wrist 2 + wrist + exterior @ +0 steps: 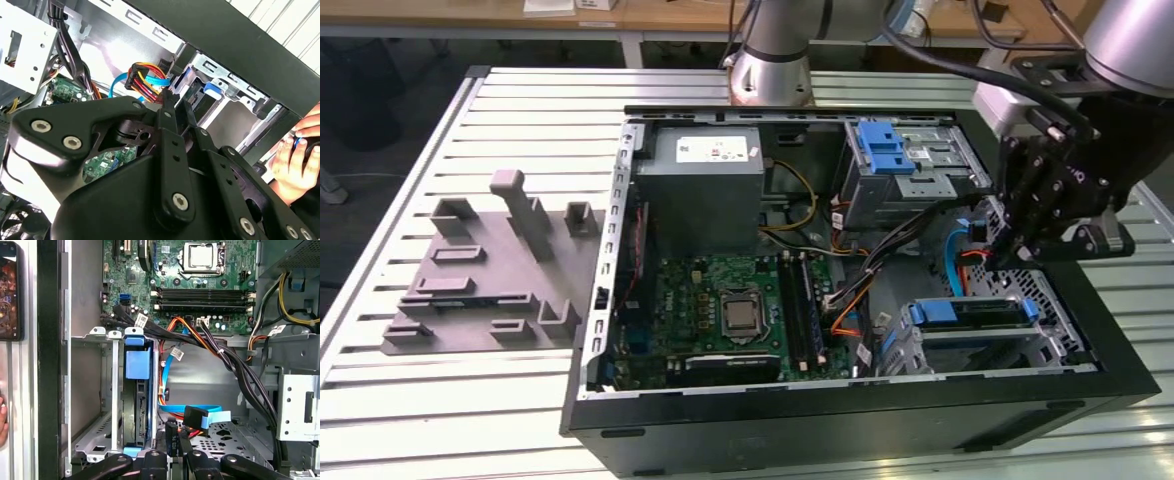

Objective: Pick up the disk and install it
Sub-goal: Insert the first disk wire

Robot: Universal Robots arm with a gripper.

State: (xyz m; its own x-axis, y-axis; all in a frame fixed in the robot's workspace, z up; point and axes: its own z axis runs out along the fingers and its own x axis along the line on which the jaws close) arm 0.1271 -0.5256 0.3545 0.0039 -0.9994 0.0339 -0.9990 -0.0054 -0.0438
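Note:
The disk (pixel 970 312) sits on edge in the lower drive cage (pixel 1058 300) of the open computer case, its blue carrier frame facing up. In the first wrist view the disk (pixel 138 405) stands in the cage slot with its blue tab on top. My gripper (pixel 1003 258) hangs just above and behind the cage, among the cables. Its fingers (pixel 171 439) are close together with nothing between them. A blue flat cable with a black plug (pixel 196 416) lies right by the fingertips. In the second wrist view my gripper (pixel 176 102) points toward the cage (pixel 225 87).
The motherboard (pixel 727 310), a grey power supply box (pixel 707 185) and an upper drive cage with a blue latch (pixel 894 150) fill the case. Cable bundles (pixel 215 347) cross near the gripper. A grey fixture (pixel 487 270) lies on the table. A person's hand (pixel 295 157) rests outside the case wall.

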